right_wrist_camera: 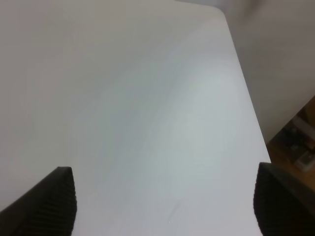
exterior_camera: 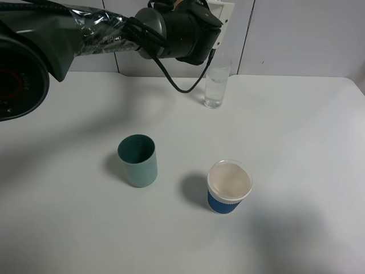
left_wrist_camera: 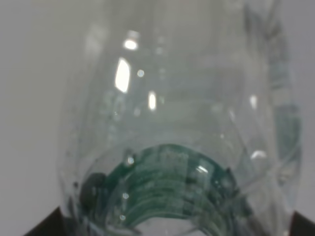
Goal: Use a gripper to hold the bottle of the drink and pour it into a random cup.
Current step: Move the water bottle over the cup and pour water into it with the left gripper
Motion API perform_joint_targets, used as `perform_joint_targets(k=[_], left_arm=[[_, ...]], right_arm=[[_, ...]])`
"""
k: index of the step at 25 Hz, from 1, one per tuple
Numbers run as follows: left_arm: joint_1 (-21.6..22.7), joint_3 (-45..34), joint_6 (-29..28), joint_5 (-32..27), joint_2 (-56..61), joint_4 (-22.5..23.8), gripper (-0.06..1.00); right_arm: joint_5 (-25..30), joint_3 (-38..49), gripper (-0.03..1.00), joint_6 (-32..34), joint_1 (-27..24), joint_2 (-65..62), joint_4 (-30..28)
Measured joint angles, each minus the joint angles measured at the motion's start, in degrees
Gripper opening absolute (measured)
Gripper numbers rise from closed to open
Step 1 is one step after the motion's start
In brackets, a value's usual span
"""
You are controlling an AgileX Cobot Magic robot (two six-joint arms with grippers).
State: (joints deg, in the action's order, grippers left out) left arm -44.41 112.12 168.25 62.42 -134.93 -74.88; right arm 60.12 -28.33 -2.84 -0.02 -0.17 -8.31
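Note:
My left gripper (exterior_camera: 217, 23) reaches across the back of the table, its white housing right above the tall clear glass cup (exterior_camera: 217, 85). In the left wrist view the left gripper (left_wrist_camera: 177, 227) is shut on the clear plastic bottle (left_wrist_camera: 177, 123), which fills the picture, its green label low in the frame. In the exterior view the bottle is out of frame. The glass stands upright and seems to hold some clear liquid. My right gripper (right_wrist_camera: 165, 201) is open and empty, hanging over bare white table near its edge.
A teal-green plastic cup (exterior_camera: 138, 160) stands at mid-table. A blue-sleeved white paper cup (exterior_camera: 228, 186) stands to its right, nearer the front. The white table (exterior_camera: 296, 137) ends at a grey wall behind the glass. A black cable (exterior_camera: 182, 85) loops down beside the glass.

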Motion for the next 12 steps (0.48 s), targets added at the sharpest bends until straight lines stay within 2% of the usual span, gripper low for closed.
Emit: perform_joint_targets(k=[12], left_arm=[[0.0, 0.0, 0.0, -0.3, 0.0, 1.8, 0.5]], right_arm=[[0.0, 0.0, 0.74, 0.0, 0.0, 0.0, 0.0]])
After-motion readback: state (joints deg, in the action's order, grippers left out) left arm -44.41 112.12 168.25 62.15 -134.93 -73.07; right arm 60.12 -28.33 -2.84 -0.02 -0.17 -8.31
